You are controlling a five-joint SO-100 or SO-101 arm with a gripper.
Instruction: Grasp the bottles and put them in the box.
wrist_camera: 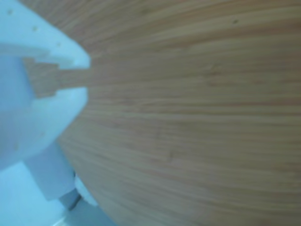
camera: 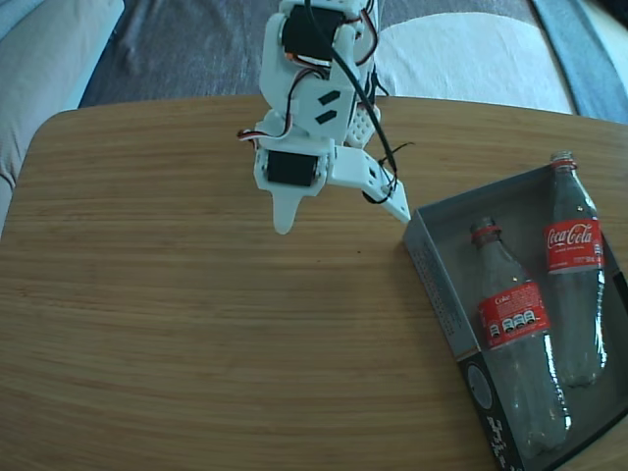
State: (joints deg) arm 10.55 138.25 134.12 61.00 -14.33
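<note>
Two clear bottles with red labels lie side by side inside the box (camera: 433,278) at the right edge of the fixed view, necks pointing away from the camera. One bottle (camera: 512,329) is on the left, the other bottle (camera: 575,270) on the right. My white gripper (camera: 343,218) hangs over the table just left of the box's far corner. It is shut with its fingers together and nothing between them. The wrist view is blurred and shows two white fingers (wrist_camera: 42,99) above bare wood.
The wooden table (camera: 196,324) has rounded corners and stretches left and toward the camera. Grey and white cushions (camera: 461,54) lie beyond its far edge. A black cable (camera: 378,128) runs down the arm. The box's black outer side (camera: 496,432) faces the camera.
</note>
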